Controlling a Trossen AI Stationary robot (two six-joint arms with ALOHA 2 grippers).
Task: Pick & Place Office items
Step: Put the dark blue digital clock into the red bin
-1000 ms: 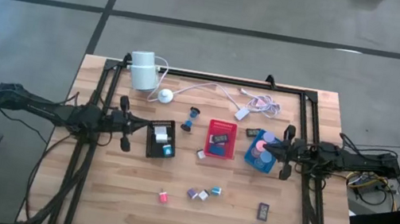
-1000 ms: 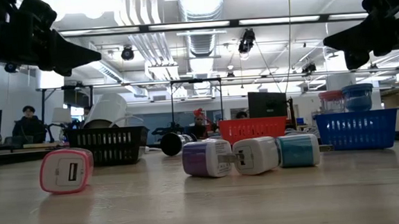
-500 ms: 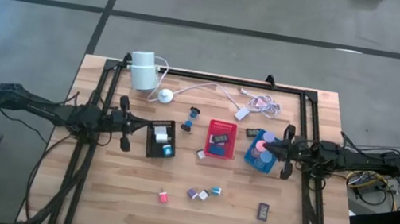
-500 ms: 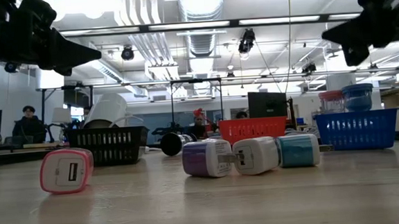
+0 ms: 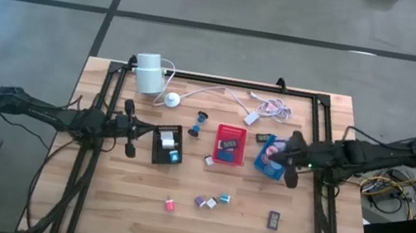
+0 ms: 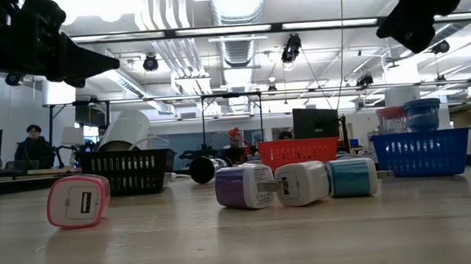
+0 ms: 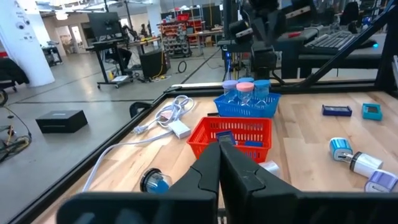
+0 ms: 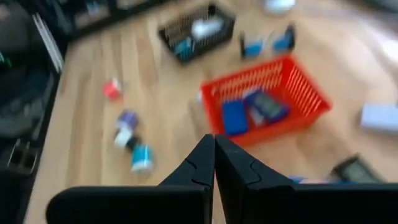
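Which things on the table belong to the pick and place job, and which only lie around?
Job things:
- pink block
- purple block, white block, teal block
- two dark clips
- pastel discs in the blue tray

Lying around:
- white cylinder device
- white cable
- black tray
- red tray

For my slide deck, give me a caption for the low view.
Pink, purple, white and teal charger blocks lie before black, red and blue baskets.
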